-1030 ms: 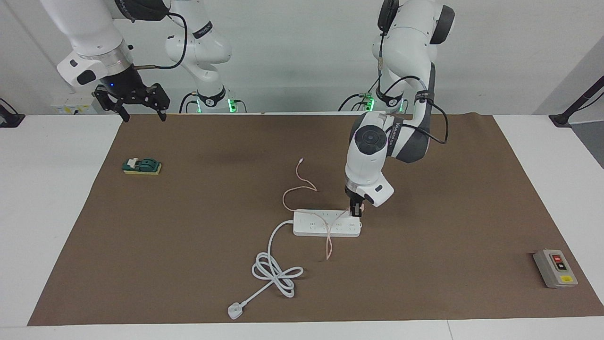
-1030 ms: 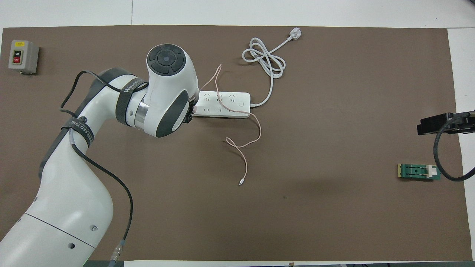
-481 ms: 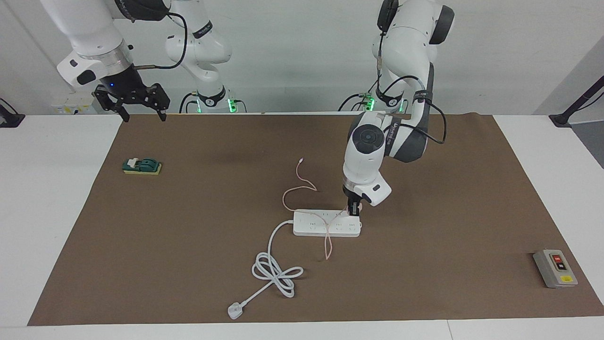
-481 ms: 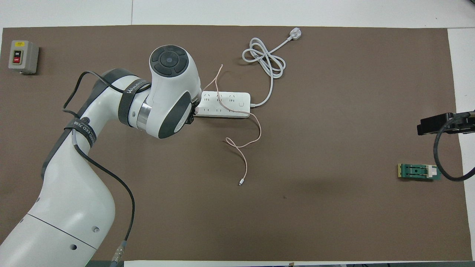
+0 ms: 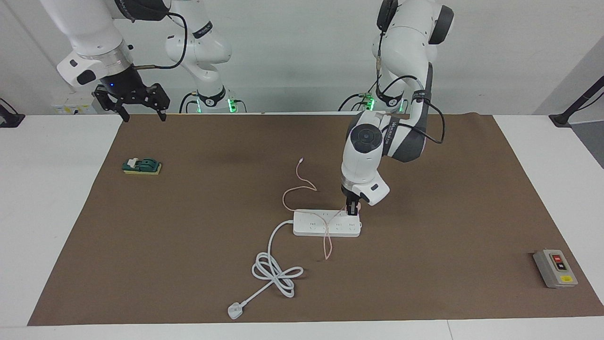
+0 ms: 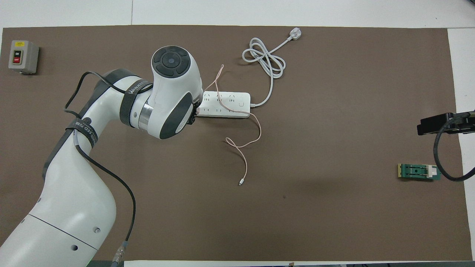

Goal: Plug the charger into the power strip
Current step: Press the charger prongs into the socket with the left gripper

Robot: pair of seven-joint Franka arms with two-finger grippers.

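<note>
The white power strip (image 5: 325, 224) lies flat mid-table, and it also shows in the overhead view (image 6: 226, 104). My left gripper (image 5: 351, 210) points down over the strip's end toward the left arm's side. It is shut on the small pink charger (image 5: 357, 206), which is at or just above the strip's top face. The arm hides the gripper in the overhead view, where only a bit of pink charger (image 6: 197, 110) shows. The thin pink cable (image 5: 302, 182) drapes over the strip and loops on the mat (image 6: 245, 142). My right gripper (image 5: 141, 111) waits open, high over the mat's edge.
The strip's thick white cord (image 5: 276, 271) coils to its plug (image 5: 234, 310), farther from the robots. A grey button box (image 5: 555, 268) sits at the left arm's end. A green and yellow block (image 5: 141, 166) lies at the right arm's end.
My left gripper with the charger has shifted slightly along the strip's end toward the right arm's side, and the cable loop moved with it. The right arm has not moved.
</note>
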